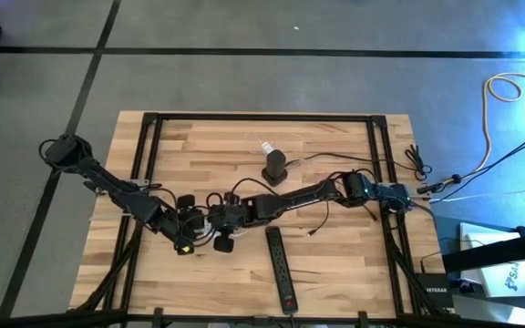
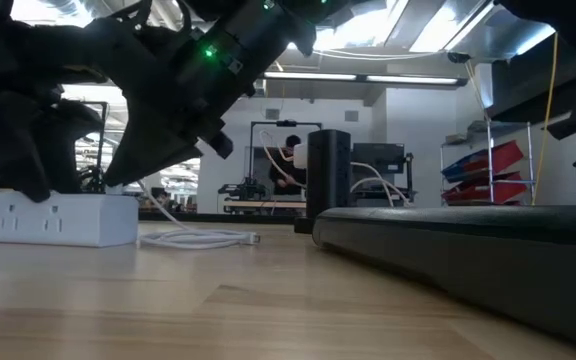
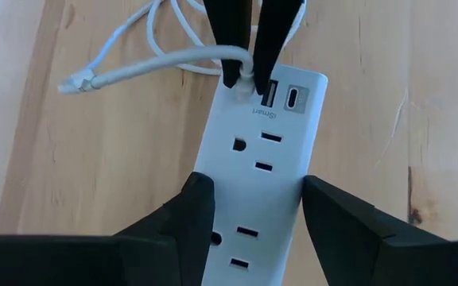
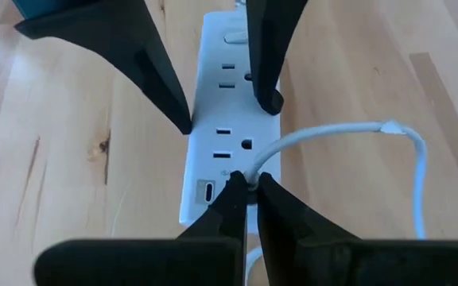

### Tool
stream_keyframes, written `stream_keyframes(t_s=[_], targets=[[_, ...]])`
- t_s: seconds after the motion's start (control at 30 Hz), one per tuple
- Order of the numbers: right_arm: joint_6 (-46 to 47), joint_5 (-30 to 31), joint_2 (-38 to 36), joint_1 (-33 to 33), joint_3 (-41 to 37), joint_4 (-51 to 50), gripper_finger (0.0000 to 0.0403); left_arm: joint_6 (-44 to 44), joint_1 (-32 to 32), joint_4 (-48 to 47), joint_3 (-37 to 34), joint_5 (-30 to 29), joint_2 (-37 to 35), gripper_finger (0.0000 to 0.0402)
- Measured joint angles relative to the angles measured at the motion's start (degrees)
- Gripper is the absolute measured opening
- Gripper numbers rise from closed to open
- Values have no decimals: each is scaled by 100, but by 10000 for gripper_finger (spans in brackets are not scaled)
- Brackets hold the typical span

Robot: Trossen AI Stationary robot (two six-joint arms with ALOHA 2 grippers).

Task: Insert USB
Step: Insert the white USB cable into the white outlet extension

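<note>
Two grippers worked on one white power strip (image 3: 253,167).
The left gripper (image 3: 253,210) clasped the strip's sides; the right gripper (image 4: 246,191) was clenched on the one white cable's (image 4: 332,131) plug (image 3: 243,86) at the strip's end port. One black power strip (image 1: 281,269) lay near the right.

White power strip (image 3: 253,167): lying flat on the wooden worktop (image 3: 94,159), outlets facing up, three USB ports at one end. White USB cable (image 4: 332,133): plug at the strip's USB port, cord looping loosely across the worktop.
</note>
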Motion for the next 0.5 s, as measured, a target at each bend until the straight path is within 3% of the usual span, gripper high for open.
stream_keyframes(t_s=[0.37, 0.5], targets=[[37, 152, -7, 3, 17, -306, 0, -49, 6, 48, 0, -19, 4, 170], [-119, 175, 1, 32, -10, 71, 0, -50, 3, -11, 0, -4, 0, 170]])
